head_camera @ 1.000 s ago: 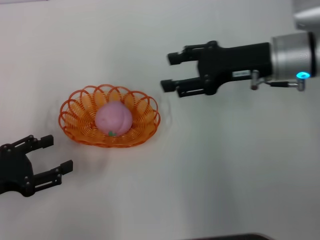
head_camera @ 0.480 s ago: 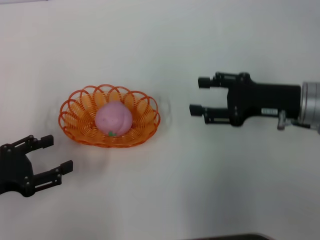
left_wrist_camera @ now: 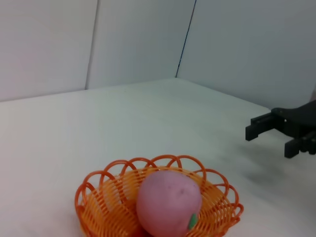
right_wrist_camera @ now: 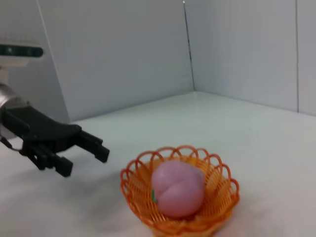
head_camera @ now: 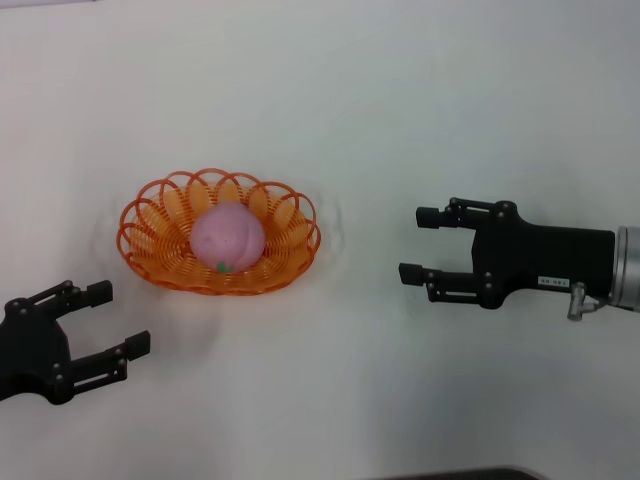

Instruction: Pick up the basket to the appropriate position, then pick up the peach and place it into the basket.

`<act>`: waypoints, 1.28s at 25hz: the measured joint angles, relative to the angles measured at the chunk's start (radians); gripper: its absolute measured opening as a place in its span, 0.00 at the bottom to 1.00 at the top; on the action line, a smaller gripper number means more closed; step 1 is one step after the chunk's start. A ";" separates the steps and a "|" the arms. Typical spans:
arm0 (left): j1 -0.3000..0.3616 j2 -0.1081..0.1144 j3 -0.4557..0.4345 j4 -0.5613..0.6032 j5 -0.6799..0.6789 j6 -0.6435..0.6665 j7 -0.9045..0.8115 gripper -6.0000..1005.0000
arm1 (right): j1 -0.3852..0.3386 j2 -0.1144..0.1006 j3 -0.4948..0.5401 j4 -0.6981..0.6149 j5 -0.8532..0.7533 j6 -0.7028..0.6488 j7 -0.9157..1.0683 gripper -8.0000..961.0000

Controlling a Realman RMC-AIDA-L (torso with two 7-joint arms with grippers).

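Note:
The orange openwork basket rests on the white table left of centre, with the pink peach lying inside it, its green leaf mark toward the front. Both wrist views show the same pair: basket with peach, and basket with peach. My right gripper hangs open and empty well to the right of the basket, fingers pointing toward it. My left gripper sits open and empty near the front left, just below the basket.
White walls close off the far side of the table. The right gripper shows far off in the left wrist view, and the left gripper in the right wrist view.
My right gripper has pulled back to the right and toward the front, away from the basket. My left gripper shifted slightly toward the front. Basket and peach stayed put.

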 joint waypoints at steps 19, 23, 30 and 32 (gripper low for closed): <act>0.006 0.000 0.002 -0.005 0.010 0.000 0.005 0.81 | 0.006 0.001 -0.002 0.011 -0.042 0.019 -0.008 0.80; 0.006 -0.001 0.001 -0.005 0.009 0.001 0.005 0.81 | 0.006 0.001 -0.002 0.011 -0.043 0.019 -0.008 0.80; 0.005 -0.002 0.002 -0.005 0.009 0.003 0.001 0.81 | 0.007 0.001 -0.001 0.011 -0.041 0.018 -0.008 0.80; 0.004 -0.002 0.002 -0.005 0.009 0.003 0.000 0.81 | 0.007 0.001 -0.001 0.011 -0.041 0.018 -0.008 0.80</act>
